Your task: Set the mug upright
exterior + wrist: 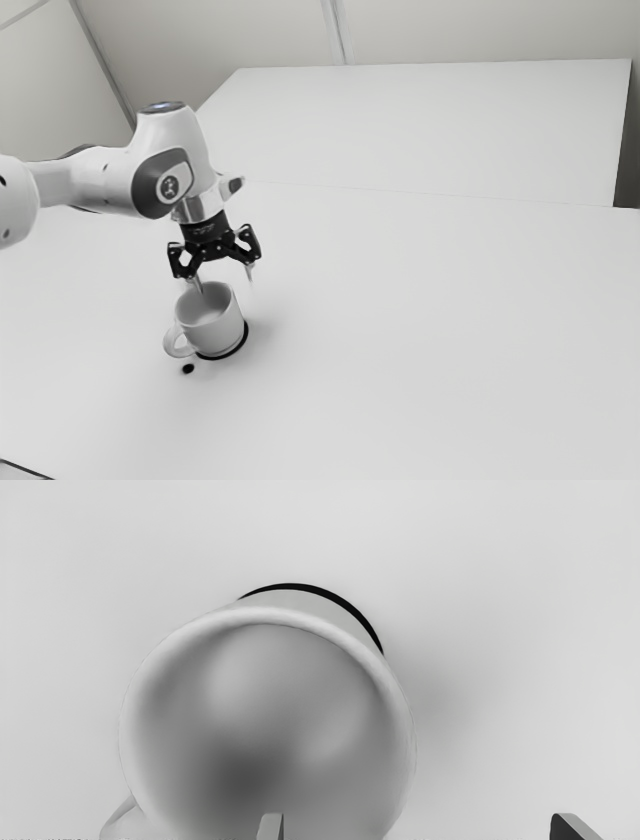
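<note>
White mug (212,326) upright on the worktop (420,330), as wanted, beneath the claw (226,286).
No contents made out in its smooth grey hollow; the claw's fingers stand apart, one over the mouth, one outside, so any move should spare the rim, lest the mug tip.

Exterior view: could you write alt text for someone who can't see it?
A white mug stands upright on a pale table; above it, a white robot arm holds its black gripper open, one finger at the mug's mouth.
</note>
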Available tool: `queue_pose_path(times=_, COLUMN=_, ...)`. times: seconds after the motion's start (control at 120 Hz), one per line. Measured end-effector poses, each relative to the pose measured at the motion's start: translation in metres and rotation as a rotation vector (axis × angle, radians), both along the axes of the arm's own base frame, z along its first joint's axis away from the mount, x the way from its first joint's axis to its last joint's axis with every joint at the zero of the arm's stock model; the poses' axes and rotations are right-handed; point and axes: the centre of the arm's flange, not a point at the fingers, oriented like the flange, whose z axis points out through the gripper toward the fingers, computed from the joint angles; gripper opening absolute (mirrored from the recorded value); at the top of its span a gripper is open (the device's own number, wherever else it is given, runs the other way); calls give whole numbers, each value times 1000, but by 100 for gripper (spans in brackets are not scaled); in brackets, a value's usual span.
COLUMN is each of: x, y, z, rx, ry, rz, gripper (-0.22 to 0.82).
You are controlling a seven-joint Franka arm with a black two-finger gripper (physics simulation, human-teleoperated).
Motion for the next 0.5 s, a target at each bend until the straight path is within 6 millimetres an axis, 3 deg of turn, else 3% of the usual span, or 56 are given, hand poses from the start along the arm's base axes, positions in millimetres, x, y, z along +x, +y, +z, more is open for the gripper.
queue_pose_path(times=0.225, x=20, y=0, z=74, rx=-13, ry=-83, rz=-129, gripper=60)
queue_pose_path(times=0.275, x=25, y=8, z=90, rx=-13, ry=-105, rz=-157, gripper=60)
queue_pose_path(times=0.358, x=35, y=29, z=134, rx=17, ry=-155, rz=-193, gripper=60)
queue_pose_path(times=0.5, x=37, y=56, z=196, rx=56, ry=-213, rz=-256, gripper=60)
